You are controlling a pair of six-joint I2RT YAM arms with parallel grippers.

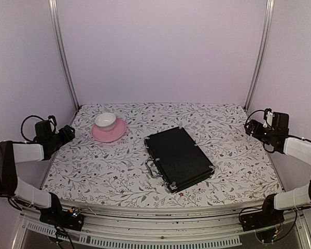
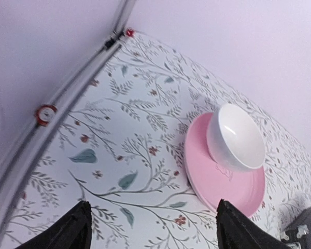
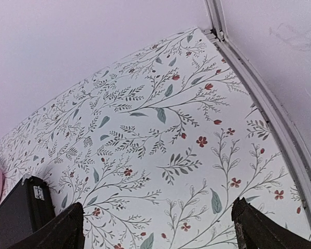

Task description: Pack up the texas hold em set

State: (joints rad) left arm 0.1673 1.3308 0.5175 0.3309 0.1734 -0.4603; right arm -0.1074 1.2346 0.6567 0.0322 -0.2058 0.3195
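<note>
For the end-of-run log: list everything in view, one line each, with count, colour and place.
case: one, black with metal handle and corners, lying flat and shut, right of the table's centre
saucer: one, pink, back left of the table
cup: one, white, standing on the saucer
table cover: one, white with a grey leaf and red flower print, over the whole tabletop
frame posts: two, silver, at the back corners
left pincer: one, black, open and empty, at the left edge near the saucer
right pincer: one, black, open and empty, at the right edge
</note>
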